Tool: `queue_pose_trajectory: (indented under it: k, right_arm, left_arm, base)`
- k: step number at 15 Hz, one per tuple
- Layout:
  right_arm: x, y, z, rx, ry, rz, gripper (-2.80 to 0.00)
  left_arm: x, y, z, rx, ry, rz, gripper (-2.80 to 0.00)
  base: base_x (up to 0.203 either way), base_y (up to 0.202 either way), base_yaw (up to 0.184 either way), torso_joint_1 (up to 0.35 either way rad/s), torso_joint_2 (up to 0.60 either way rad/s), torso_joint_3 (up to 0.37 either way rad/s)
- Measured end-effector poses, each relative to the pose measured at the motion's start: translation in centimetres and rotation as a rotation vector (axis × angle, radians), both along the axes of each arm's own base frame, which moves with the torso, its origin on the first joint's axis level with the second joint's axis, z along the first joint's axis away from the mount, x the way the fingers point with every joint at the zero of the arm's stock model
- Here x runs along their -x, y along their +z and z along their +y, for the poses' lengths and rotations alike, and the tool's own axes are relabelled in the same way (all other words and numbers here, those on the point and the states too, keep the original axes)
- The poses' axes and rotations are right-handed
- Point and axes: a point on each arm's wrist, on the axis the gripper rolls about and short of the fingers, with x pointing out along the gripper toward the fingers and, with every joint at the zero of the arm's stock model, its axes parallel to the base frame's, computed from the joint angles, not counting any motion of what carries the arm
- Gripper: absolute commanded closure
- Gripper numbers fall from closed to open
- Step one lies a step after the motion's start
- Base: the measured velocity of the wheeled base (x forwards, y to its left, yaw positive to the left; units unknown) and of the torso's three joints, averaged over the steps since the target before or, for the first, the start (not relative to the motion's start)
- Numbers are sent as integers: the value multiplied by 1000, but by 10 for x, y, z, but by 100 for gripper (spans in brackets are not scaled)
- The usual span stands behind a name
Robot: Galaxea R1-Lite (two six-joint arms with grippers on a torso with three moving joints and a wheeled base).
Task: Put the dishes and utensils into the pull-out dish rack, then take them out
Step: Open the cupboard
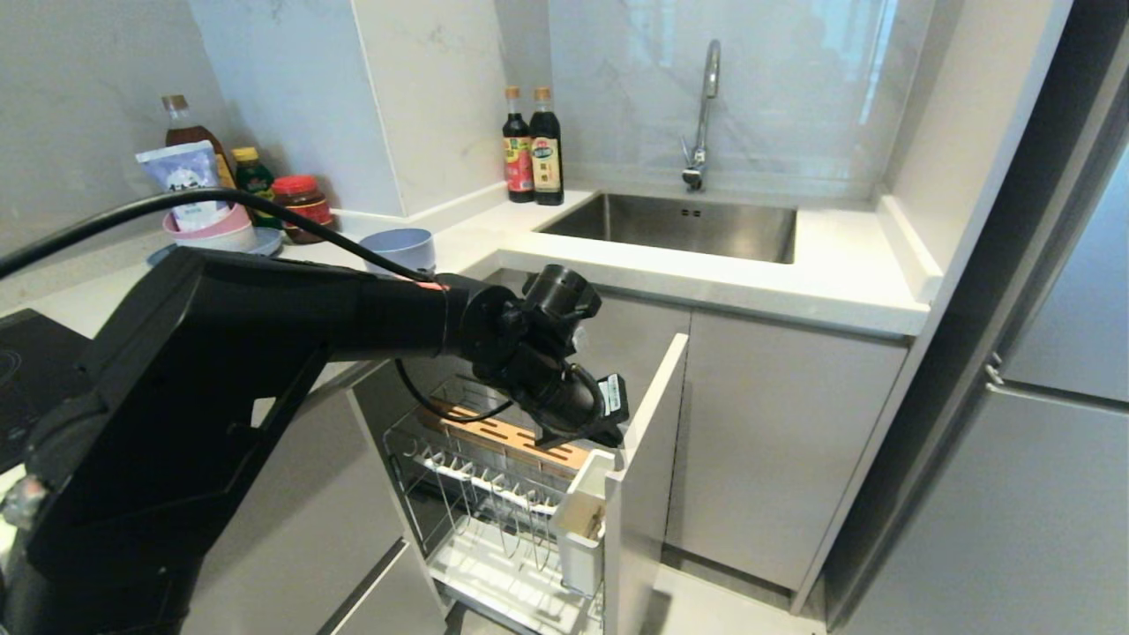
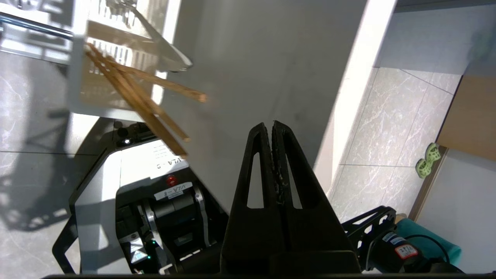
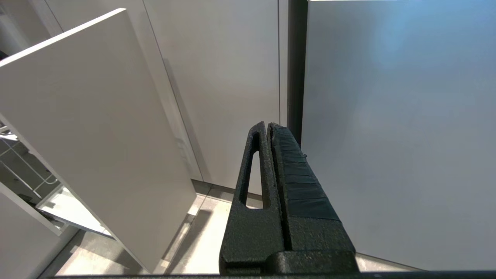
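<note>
The pull-out dish rack [image 1: 481, 494] stands drawn out below the counter, its pale front panel [image 1: 648, 459] toward the floor space. My left arm [image 1: 547, 370] reaches over its front end. The left gripper [image 2: 272, 124] is shut and holds nothing, hovering beside the front panel. The wooden chopsticks [image 2: 135, 100] lean out of the white utensil box [image 2: 81, 89], and the silver spoon [image 2: 162, 46] stands with them. The blue bowl [image 1: 399, 250] sits on the counter. Only a thin blue plate edge [image 1: 429, 284] shows behind my arm. The right gripper [image 3: 268, 124] hangs shut and empty by the cabinet doors.
A steel sink [image 1: 679, 225] and tap are set in the counter at the right. Sauce bottles [image 1: 534, 145], jars and a pink-rimmed bowl with a packet [image 1: 207, 225] stand at the back. A dark hob [image 1: 26, 370] lies far left. My base [image 2: 155, 201] is beside the rack.
</note>
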Motion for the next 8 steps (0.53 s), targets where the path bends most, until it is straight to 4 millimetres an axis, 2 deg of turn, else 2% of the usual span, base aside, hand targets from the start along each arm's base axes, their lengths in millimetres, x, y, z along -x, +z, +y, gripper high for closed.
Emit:
queue_pose_trajectory:
  k: [8]
  right_arm:
    - [0, 0, 0, 0, 0, 0, 0]
  left_arm:
    - [0, -3, -2, -9, -1, 2, 0]
  base:
    - [0, 0, 0, 0, 0, 0]
